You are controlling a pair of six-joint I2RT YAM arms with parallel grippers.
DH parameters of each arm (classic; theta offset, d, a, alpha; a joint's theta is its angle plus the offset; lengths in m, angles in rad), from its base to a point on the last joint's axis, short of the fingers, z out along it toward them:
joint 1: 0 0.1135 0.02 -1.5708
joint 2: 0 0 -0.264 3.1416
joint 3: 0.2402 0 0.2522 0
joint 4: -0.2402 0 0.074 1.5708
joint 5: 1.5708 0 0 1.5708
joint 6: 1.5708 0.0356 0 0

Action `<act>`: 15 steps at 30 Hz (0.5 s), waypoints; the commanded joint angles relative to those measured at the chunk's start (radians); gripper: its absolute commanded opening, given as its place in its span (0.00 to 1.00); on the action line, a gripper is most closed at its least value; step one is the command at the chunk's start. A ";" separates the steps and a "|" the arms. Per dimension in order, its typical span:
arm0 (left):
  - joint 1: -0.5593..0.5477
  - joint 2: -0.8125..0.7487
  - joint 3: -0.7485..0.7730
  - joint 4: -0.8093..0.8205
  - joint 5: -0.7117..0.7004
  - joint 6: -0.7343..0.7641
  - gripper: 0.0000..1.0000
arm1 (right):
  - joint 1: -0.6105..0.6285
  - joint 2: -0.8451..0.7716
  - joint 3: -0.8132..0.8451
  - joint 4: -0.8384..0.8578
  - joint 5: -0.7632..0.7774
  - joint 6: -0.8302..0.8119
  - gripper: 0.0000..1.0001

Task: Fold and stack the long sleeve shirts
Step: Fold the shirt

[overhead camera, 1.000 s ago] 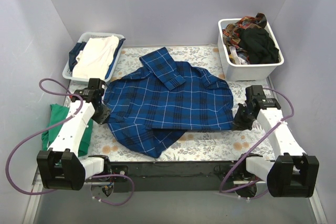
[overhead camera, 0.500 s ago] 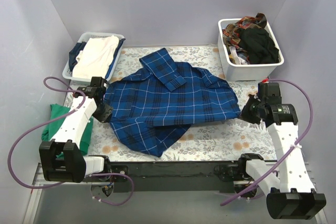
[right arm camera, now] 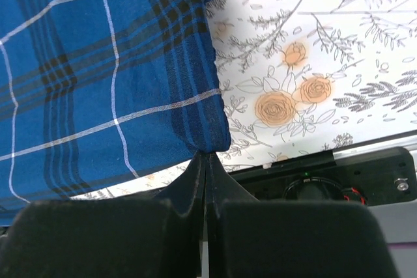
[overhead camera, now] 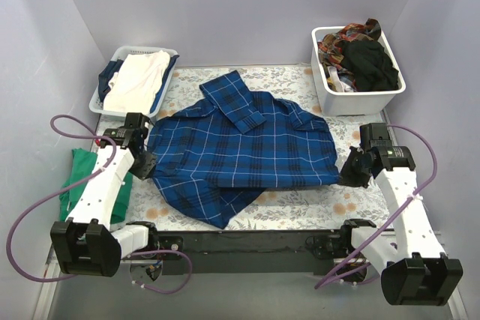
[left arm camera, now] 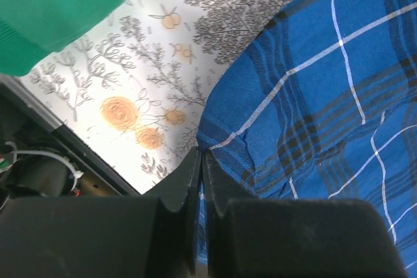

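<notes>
My left gripper [left arm camera: 201, 161] is clamped on the left edge of the dark blue plaid cloth shirt [overhead camera: 244, 148]. My right gripper [right arm camera: 205, 159] pinches the shirt's right hem corner. Both pairs of jaws are pressed together with only a sliver of cloth between them. From above, the right gripper's fingers can be seen meeting the shirt's corner, so that pinch shows not only in the wrist view.

The shirt lies spread across the middle of the grey-and-orange floral table cloth [overhead camera: 300, 211], with a sleeve-like strip folded over its far part. I cannot make out what lies under its near flap. One green cloth [overhead camera: 75, 174] at the table's left edge is partly covered by my left arm.

Two containers stand at the far corners. One is a white slotted basket [overhead camera: 96, 103] holding a cream garment [overhead camera: 139, 80] over something navy. The other is a white plastic tub [overhead camera: 334, 99] heaped with dark and patterned clothes too tangled to count. There is one shirt on the table cloth and two grippers on it.
</notes>
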 commanded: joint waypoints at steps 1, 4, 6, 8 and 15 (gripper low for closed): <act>0.006 -0.038 0.024 -0.062 -0.150 -0.035 0.00 | -0.013 0.024 -0.012 -0.004 0.061 -0.001 0.01; 0.006 -0.018 0.016 -0.029 -0.128 -0.012 0.00 | -0.012 0.039 -0.004 0.005 0.064 -0.007 0.01; 0.006 0.003 0.039 0.002 -0.125 0.014 0.00 | -0.013 0.051 0.019 0.023 0.067 -0.006 0.01; 0.008 0.045 0.088 0.031 -0.116 0.036 0.00 | -0.013 0.070 0.042 0.059 0.067 -0.004 0.01; 0.009 0.187 0.256 0.172 -0.052 0.137 0.00 | -0.022 0.223 0.157 0.187 0.005 -0.024 0.01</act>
